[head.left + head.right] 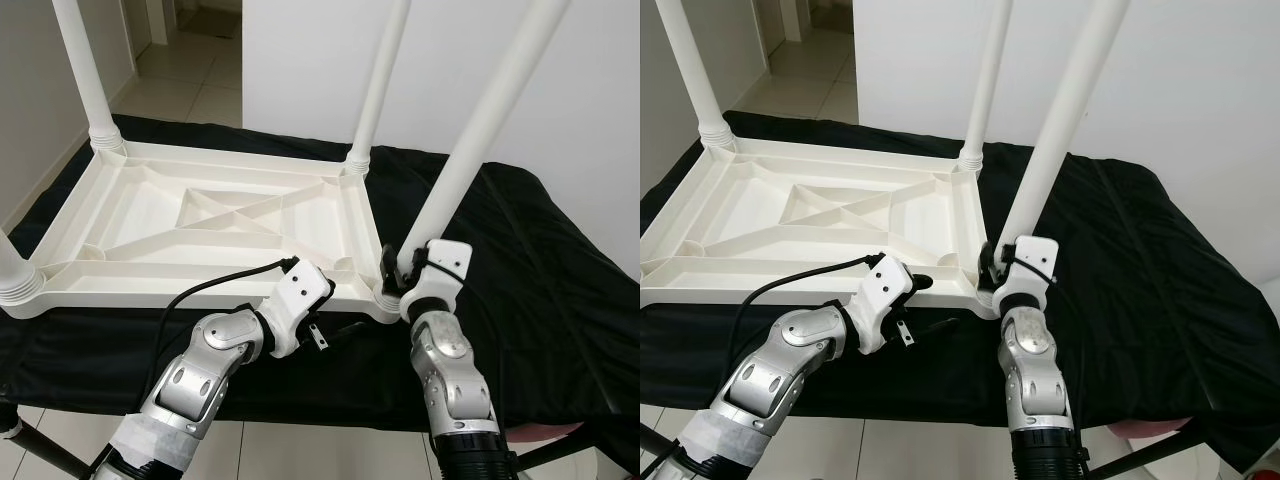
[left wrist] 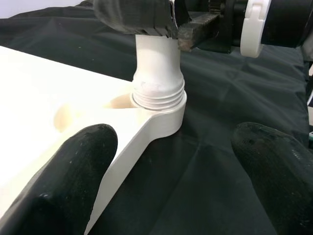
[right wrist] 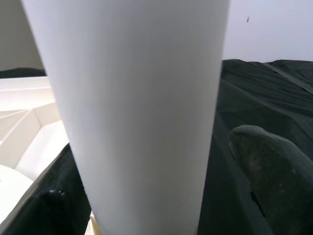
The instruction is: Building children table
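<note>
Left eye view, setting: a white moulded plastic tabletop (image 1: 200, 225) was seen lying upside down on a black cloth-covered surface (image 1: 540, 290), its ribbed underside facing up.
Legs fitted: round white plastic legs stood upright in the far left corner (image 1: 85, 70), the far right corner (image 1: 378, 85) and the near left corner (image 1: 12, 265).
Leg at work: a fourth long white plastic leg (image 1: 480, 130) was set in the near right corner socket (image 2: 159, 105), leaning slightly to the right.
Right gripper (image 1: 400, 272): it was open round the lower part of the near right leg, just above the socket, with one black finger on each side of the tube.
Right wrist view: the white tube was seen close up between two dark fingers (image 3: 274, 166).
Left gripper (image 1: 925, 305): it was held low at the near edge of the tabletop, just left of the same corner.
Left gripper fingers (image 2: 73, 171): they were spread apart, one apparently over the tabletop's edge and the other over the black cloth; contact with the plastic could not be judged.
Cable: a black cable (image 1: 215, 285) was looped from the left wrist across the tabletop's near rim.
</note>
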{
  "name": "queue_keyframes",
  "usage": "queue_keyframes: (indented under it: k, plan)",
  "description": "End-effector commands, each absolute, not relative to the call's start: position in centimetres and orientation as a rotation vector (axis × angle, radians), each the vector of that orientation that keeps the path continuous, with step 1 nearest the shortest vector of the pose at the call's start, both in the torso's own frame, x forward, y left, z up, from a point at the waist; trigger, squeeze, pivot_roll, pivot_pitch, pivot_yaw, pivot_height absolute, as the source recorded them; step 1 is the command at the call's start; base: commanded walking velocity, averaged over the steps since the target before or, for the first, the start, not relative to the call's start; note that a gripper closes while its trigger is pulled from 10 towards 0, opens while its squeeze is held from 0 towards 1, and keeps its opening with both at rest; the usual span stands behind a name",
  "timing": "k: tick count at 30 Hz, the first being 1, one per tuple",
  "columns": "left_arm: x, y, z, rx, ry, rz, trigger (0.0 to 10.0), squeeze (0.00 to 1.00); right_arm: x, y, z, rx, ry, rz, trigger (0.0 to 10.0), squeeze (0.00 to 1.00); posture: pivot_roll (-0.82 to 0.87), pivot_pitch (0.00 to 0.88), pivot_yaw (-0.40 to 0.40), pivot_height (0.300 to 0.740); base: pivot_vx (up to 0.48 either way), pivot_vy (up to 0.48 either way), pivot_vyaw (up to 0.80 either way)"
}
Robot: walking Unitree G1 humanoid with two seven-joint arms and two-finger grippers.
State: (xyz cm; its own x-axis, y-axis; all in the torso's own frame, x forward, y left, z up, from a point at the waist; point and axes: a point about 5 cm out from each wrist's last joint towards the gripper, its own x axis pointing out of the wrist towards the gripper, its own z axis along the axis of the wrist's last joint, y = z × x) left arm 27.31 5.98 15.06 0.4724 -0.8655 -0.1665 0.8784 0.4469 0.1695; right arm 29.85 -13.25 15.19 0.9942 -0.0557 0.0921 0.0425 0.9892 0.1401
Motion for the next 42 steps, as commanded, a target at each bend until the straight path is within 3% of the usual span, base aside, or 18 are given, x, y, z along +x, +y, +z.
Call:
queue_keyframes:
  k: [1,7,8,24,34,35,36,37,38,40,41,42]
  plan:
    - [27.3,5.8,15.1,0.25,0.045,-1.039,10.0,0.0,28.8,-13.4,13.3,0.147,-0.029,-0.047,10.0,1.0,0.0,0.0,-0.123,0.74,0.0,0.0,0.0]
    - [27.2,5.6,15.1,0.249,0.044,-1.043,10.0,0.0,28.9,-14.3,13.3,0.126,-0.021,-0.014,10.0,1.0,0.0,0.0,-0.126,0.74,0.0,0.0,0.0]
    - [27.2,5.5,15.0,0.247,0.044,-1.045,10.0,0.0,29.1,-14.9,13.0,0.104,-0.015,0.058,10.0,0.0,0.0,0.0,-0.126,0.74,0.0,0.0,0.0]
    - [27.1,4.8,15.4,0.236,0.029,-1.058,10.0,0.0,31.6,-15.6,11.7,-0.101,-0.004,0.528,10.0,0.0,0.0,0.0,-0.108,0.74,0.0,0.0,0.0]
    - [27.3,4.7,15.7,0.236,0.019,-1.051,10.0,0.0,33.3,-15.3,11.9,-0.11,-0.013,0.64,10.0,0.0,0.01,0.0,-0.11,0.74,0.0,0.0,0.0]
    - [27.3,4.7,15.7,0.237,0.018,-1.051,10.0,0.0,33.6,-15.3,11.8,-0.114,-0.01,0.647,7.5,0.0,0.02,0.0,-0.111,0.74,0.0,0.0,0.0]
    - [27.3,4.7,15.7,0.237,0.017,-1.05,10.0,0.0,33.7,-15.2,11.6,-0.11,0.002,0.656,2.2,0.0,0.02,0.0,-0.114,0.74,0.0,0.0,0.0]
    - [27.3,4.7,15.7,0.237,0.017,-1.05,10.0,0.0,33.7,-15.2,11.6,-0.11,0.002,0.656,2.2,0.0,0.02,0.0,-0.114,0.74,0.0,0.0,0.0]
    - [27.3,4.7,15.8,0.237,0.016,-1.049,10.0,0.0,33.8,-15.2,11.4,-0.107,0.013,0.663,1.6,0.0,0.02,0.0,-0.114,0.74,0.0,0.0,0.0]
    - [27.3,4.7,15.8,0.237,0.016,-1.049,10.0,0.0,33.8,-15.2,11.4,-0.107,0.013,0.663,1.6,0.0,0.02,0.0,-0.114,0.74,0.0,0.0,0.0]
    - [27.3,4.8,15.8,0.239,0.015,-1.048,10.0,0.0,33.8,-15.2,11.2,-0.099,0.025,0.673,0.0,0.0,0.02,0.0,-0.116,0.74,0.0,0.0,0.0]
    - [27.3,4.8,15.8,0.24,0.014,-1.046,10.0,0.0,33.7,-15.2,10.9,-0.095,0.038,0.674,0.0,0.0,0.02,0.0,-0.117,0.74,0.0,0.0,0.0]
